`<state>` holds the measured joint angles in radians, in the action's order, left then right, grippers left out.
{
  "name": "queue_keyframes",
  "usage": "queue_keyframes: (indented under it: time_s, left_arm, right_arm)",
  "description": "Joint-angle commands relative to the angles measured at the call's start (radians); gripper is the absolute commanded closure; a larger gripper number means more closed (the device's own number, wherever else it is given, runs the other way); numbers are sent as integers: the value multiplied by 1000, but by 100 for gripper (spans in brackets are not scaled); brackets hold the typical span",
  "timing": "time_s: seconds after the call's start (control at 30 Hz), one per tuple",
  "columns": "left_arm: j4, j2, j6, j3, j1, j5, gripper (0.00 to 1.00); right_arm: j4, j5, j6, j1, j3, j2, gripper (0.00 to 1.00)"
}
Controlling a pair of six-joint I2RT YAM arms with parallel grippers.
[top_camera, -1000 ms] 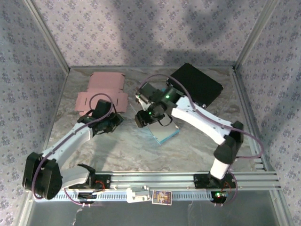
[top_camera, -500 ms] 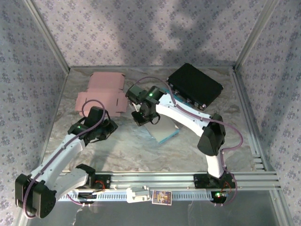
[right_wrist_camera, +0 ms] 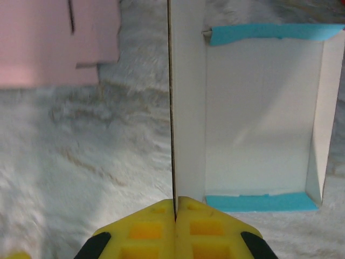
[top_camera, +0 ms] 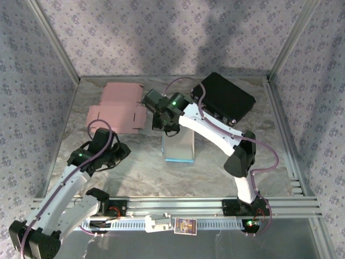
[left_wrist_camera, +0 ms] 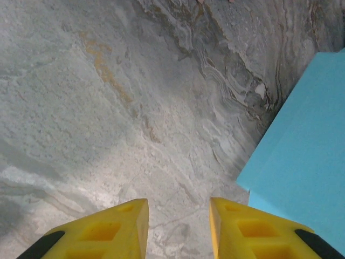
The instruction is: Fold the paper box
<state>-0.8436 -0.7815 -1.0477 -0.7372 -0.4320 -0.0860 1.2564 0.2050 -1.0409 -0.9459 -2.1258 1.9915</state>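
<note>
Since a second ago the left gripper [top_camera: 112, 152] has been drawn back toward the near left, and the blue paper box [top_camera: 178, 147] has been swung square at the middle of the table [top_camera: 135, 175]. The left jaws are parted, with nothing between them. One wall of the box is pinched by the closed right gripper [right_wrist_camera: 176, 200]. Farther back lie a flat pink carton [top_camera: 117, 105] and a black case [top_camera: 226, 97].

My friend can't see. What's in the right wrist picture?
The right gripper is pinched shut on the side wall of a blue paper box, white inside. A flat pink cardboard sheet lies upper left on the marbled table.
</note>
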Motion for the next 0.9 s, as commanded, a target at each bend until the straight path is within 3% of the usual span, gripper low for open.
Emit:
queue_keyframes:
  time_s: [0.0, 0.2, 0.37, 0.47, 0.77, 0.87]
  left_arm:
    - [-85, 32, 42, -37, -1, -49, 64]
    - [-149, 46, 103, -69, -2, -80, 64]
    - [-167, 53, 134, -77, -4, -110, 64]
    - [-167, 46, 156, -80, -5, -123, 64]
    - [-87, -5, 232, -65, -7, -149, 59]
    - [-49, -18, 260, -66, -14, -139, 58]
  right_arm:
    - [212, 160, -340, -10, -106, 59, 100]
    - [531, 152, -782, -1, -348, 212, 100]
    - [451, 78, -992, 38, -250, 178, 100]
    - [350, 18, -1045, 73, -152, 133, 100]
    - [342, -33, -1105, 121, -158, 148, 100]
    - [327, -17, -1086, 121, -145, 123, 91]
